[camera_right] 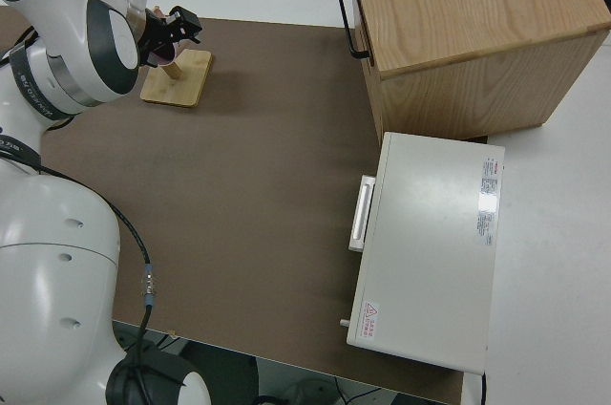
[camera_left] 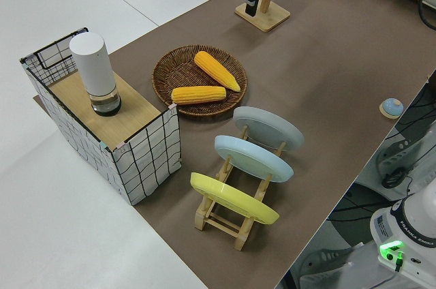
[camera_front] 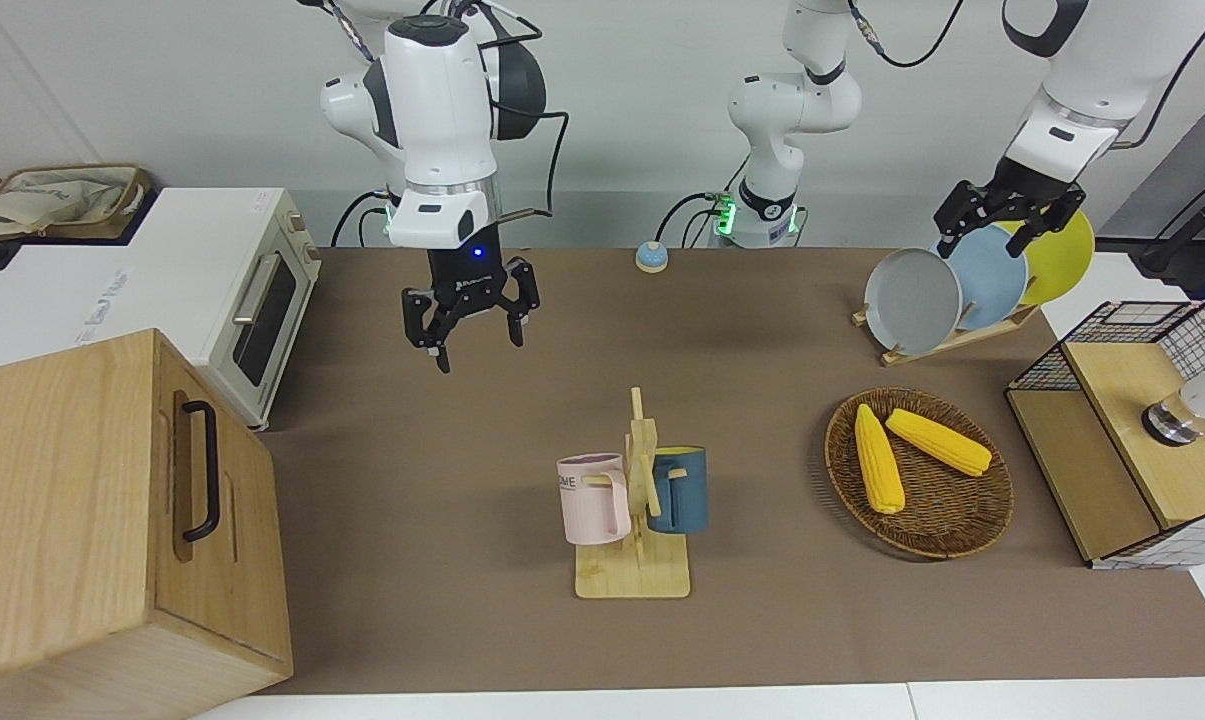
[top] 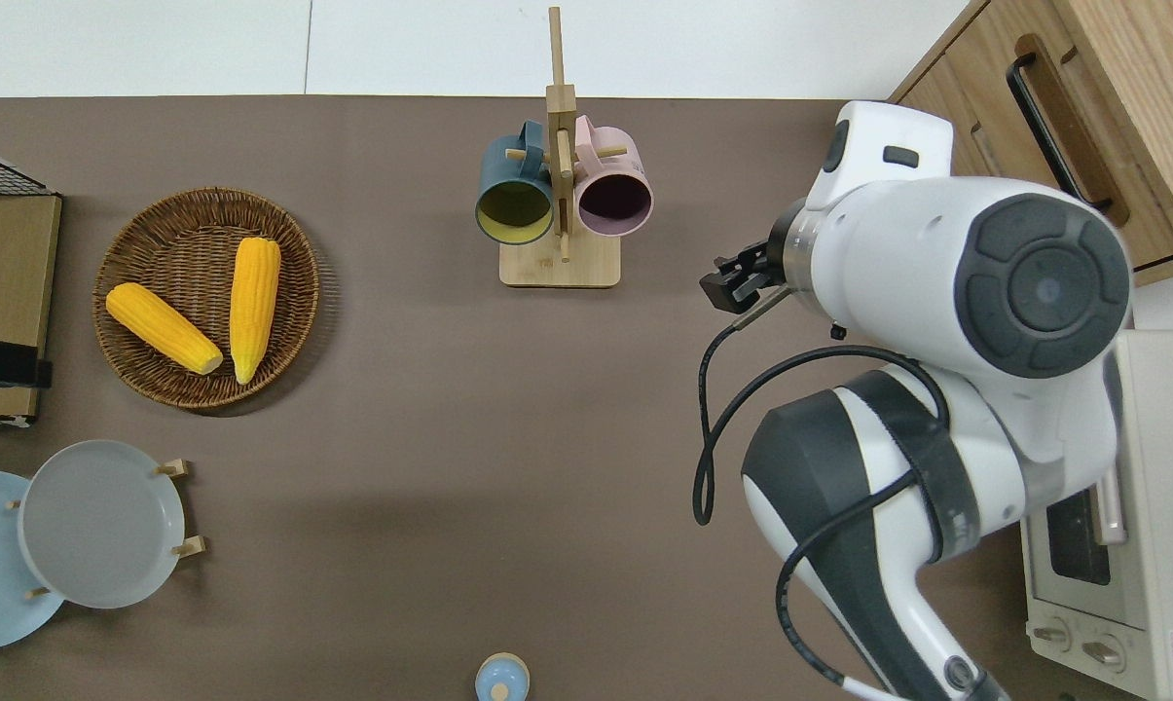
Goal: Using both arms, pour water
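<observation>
Right gripper (camera_front: 470, 318) hangs in the air with its fingers spread wide and nothing between them; in the overhead view it is over bare brown worktop (top: 430, 419) beside the mug stand (top: 559, 263), toward the right arm's end. Most of it is hidden there under the arm's own white wrist, only a black tip showing. The left gripper (camera_front: 1002, 220) is up by the plate rack (camera_front: 947, 340), its fingers apart and empty; the overhead view does not reach it.

A pink mug (camera_front: 594, 498) and a blue mug (camera_front: 680, 490) hang on the stand, which sits near the worktop edge farthest from the robots. A basket (camera_front: 962, 530) with two corn cobs (camera_front: 880, 460) lies toward the left arm's end, with the rack of grey, blue and yellow plates nearer the robots than it. A wire crate (camera_left: 146, 156) at that end carries a white cylinder (camera_left: 95, 71), cut off in the front view. A toaster oven (camera_front: 252, 300) and a wooden box (camera_front: 112, 510) stand at the right arm's end, both partly out of frame. A small bell (camera_front: 651, 257) sits at the edge nearest the robots.

The middle of the worktop is open.
</observation>
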